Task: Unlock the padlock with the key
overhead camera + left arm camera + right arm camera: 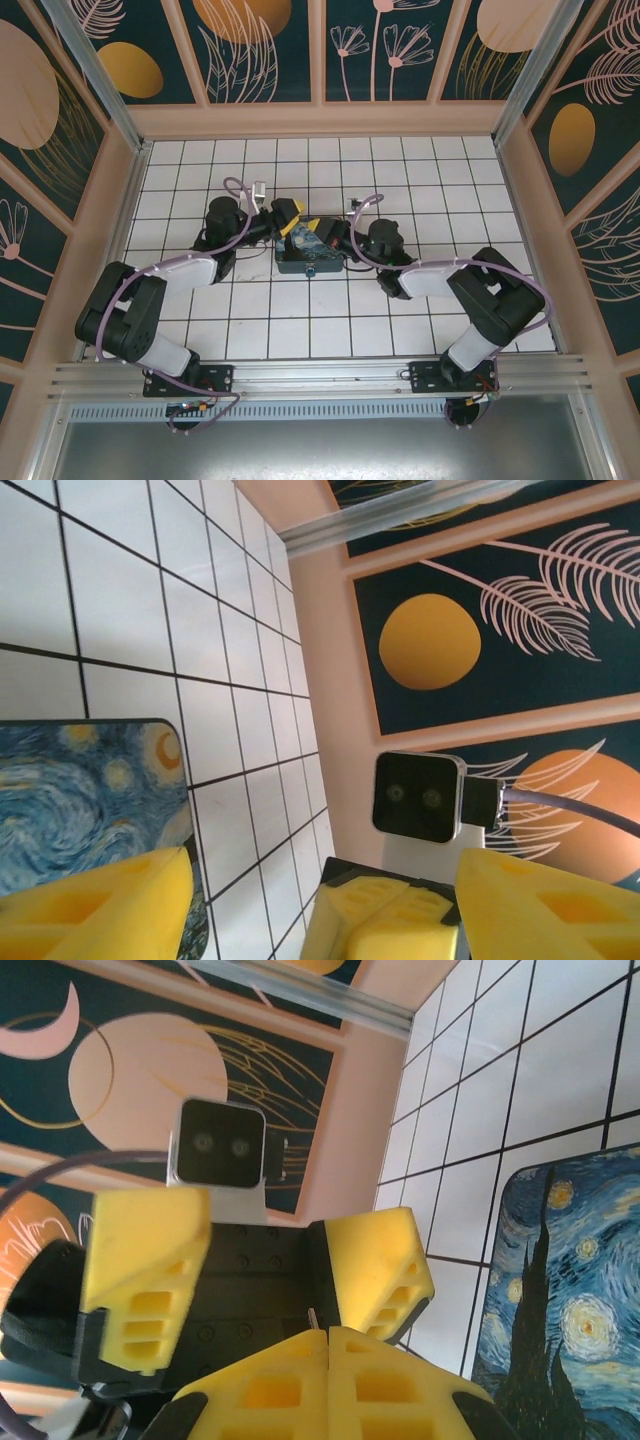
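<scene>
Over the painted box (305, 262) both grippers meet tip to tip. My right gripper (328, 1332) is shut, and a thin metal tip of the key (316, 1318) pokes out from the seam between its yellow fingers. My left gripper (325, 872) is open, its fingers (150, 1260) spread to either side of the right gripper's closed tips (385, 910) without touching the key. From above, the left gripper (290, 218) and the right gripper (322, 232) sit close together above the box. The padlock is in view at the middle of the box's front side.
The box with the swirly blue-yellow painting (560, 1290) lies flat on the white tiled floor (420, 200), mid-table. Patterned walls (320, 60) enclose the floor at the back and both sides. An aluminium rail (320, 375) runs along the near edge by the arm bases.
</scene>
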Controlling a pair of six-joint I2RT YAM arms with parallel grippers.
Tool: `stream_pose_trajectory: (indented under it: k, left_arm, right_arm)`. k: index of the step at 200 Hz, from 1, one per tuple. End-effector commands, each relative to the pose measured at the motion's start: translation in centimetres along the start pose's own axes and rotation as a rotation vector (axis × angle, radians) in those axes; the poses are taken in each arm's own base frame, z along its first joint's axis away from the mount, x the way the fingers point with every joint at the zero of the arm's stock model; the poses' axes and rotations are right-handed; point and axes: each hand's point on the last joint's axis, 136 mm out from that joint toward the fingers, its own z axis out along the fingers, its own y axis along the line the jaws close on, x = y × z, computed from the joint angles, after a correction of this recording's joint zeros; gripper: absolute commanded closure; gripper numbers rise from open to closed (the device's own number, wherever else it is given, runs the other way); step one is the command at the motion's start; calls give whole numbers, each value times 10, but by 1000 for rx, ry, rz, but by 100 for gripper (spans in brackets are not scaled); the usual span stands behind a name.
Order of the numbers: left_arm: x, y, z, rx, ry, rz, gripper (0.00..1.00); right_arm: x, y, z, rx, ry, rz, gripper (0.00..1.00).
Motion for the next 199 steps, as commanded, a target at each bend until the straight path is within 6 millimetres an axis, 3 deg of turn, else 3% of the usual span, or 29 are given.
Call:
stream_pose_trajectory:
  k: [1,77,126,199]
  left_arm:
    - [-7,-9,-6,37,-71,-18,36]
    - [-6,-11,-10,100,-98,-79,59]
    - [-4,-11,-13,102,-95,-81,62]
    - [-3,-8,-12,97,-95,-81,74]
  right_arm:
    - [-9,18,-7,-55,-72,41,100]
    - [-4,26,8,-89,-87,103,100]
    - [-2,27,22,-108,-75,124,100]
    - [1,26,28,-116,-63,136,100]
